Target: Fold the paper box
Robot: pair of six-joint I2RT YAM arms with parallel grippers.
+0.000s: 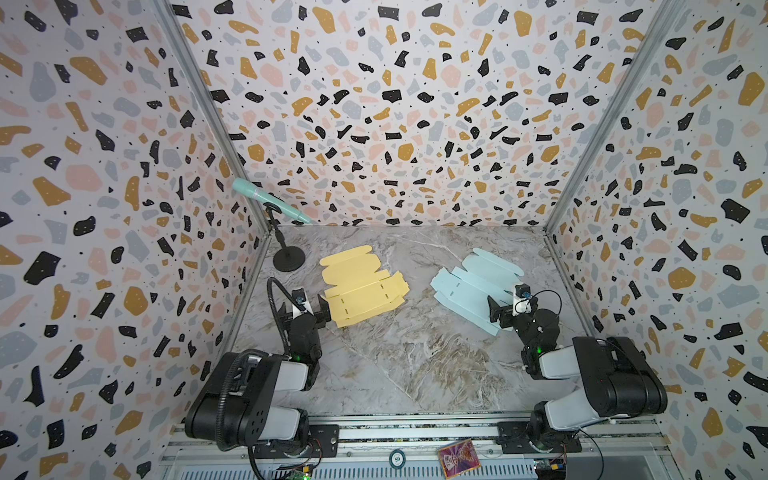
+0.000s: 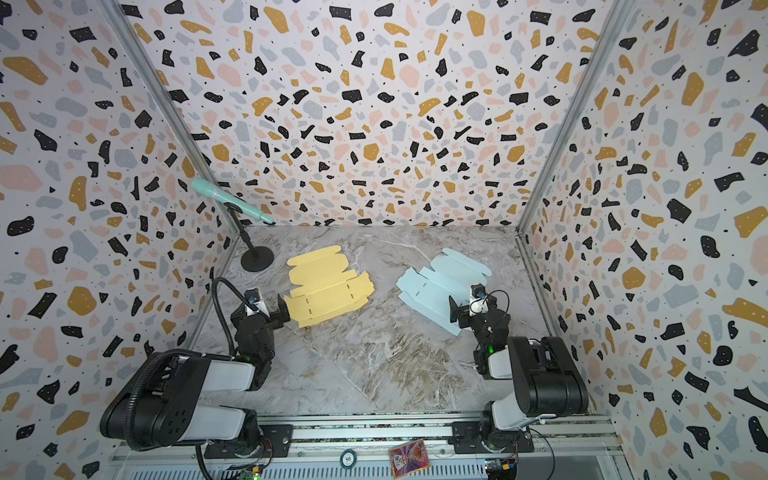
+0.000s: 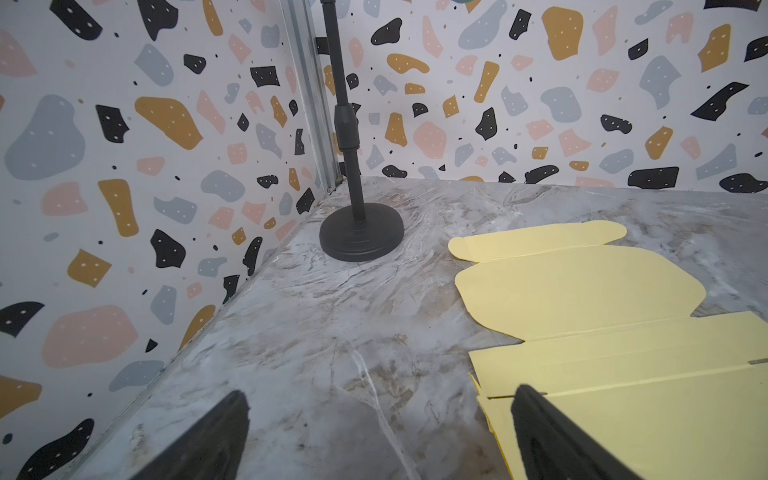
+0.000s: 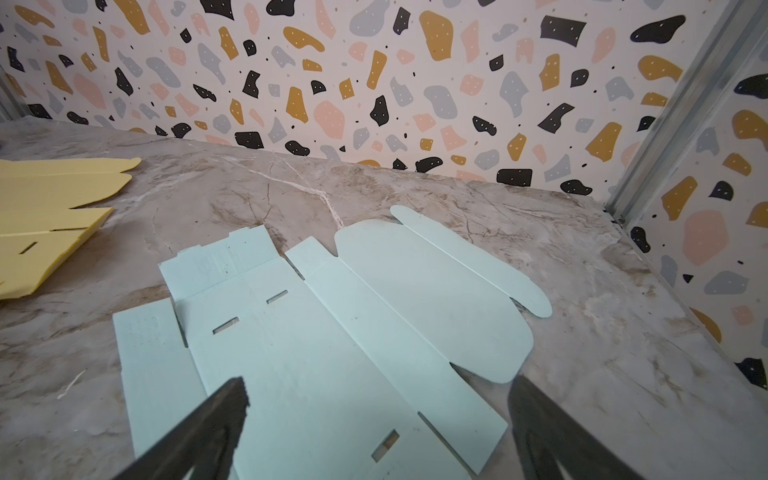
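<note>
Box blank (image 1: 467,286) partly behind right tool (image 1: 505,302)

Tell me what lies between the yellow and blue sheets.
Nothing: only bare table between the yellow sheet and the blue sheet, as both top views show.

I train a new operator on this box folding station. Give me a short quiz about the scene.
1. True or false: the yellow box blank is already folded into a closed box.
2. What stands in the far left corner of the table? A) a microphone stand B) a bottle C) a lamp
3. Fill in: the left gripper and the right gripper both have ____ jaws.
Key: 1 false; 2 A; 3 open.
</note>
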